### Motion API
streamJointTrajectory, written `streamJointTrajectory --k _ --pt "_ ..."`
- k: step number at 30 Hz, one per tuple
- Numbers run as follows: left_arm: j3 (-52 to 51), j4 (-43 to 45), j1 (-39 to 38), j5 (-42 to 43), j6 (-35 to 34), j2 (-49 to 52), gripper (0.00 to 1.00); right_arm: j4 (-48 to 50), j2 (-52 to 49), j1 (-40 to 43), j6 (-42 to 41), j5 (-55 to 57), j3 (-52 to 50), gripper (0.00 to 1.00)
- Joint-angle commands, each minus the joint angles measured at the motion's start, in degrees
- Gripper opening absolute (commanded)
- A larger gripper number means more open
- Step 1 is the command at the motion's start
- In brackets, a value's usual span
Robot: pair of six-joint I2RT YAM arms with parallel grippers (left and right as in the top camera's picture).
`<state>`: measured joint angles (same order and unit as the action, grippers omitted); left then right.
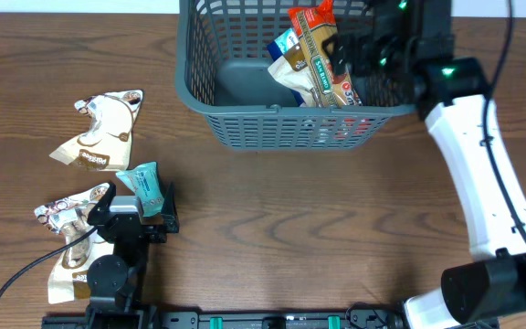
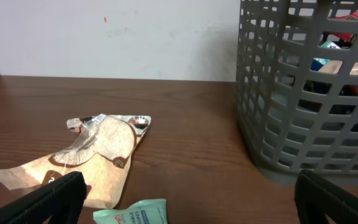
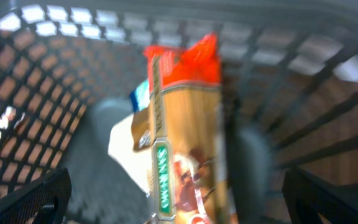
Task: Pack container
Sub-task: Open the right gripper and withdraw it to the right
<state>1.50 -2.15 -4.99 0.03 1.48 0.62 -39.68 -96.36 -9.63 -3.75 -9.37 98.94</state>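
Our right pincer [image 3: 176,196], spread wide, faces a glossy, crinkled orange packet [image 3: 188,143] inside the slotted plastic container [image 3: 73,93]; our left pincer [image 2: 188,196] gapes, teal sachet [image 2: 132,213] just ahead.

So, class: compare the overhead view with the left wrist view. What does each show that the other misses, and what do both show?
Overhead only: the right gripper open above the container, and a brown packet lying beside the left arm. Left wrist only: the small red mark on the white wall behind the table. Both: the container, the farther brown packet and the teal packet.
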Motion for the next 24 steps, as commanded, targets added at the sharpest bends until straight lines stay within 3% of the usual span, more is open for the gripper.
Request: streamJointTrajectory --k 1,7,11,18,24 --pt "-1.27 -2.08 -0.22 -0.50 -0.11 -0.39 0.99 -2.49 1.42 3.08 -0.09 8.83 8.17 0.99" --pt "-1.27 -2.08 -0.22 -0.50 -0.09 -0.39 0.99 -12.26 1.60 12.24 -0.55 21.31 19.63 0.99" --pt "-1.27 -2.08 -0.22 -0.50 -0.09 -0.39 0.99 -17.11 2.84 20.46 -4.07 25.18 21.38 0.99" --pt "-1.27 -2.08 -0.22 -0.50 -0.11 -0.39 0.99 -25.18 2.93 32.15 -9.51 21.59 20.57 0.99" --pt "-1.27 -2.08 -0.22 -0.50 -0.11 -0.39 0.99 -26.32 2.03 34.93 -9.51 18.08 15.69 0.99"
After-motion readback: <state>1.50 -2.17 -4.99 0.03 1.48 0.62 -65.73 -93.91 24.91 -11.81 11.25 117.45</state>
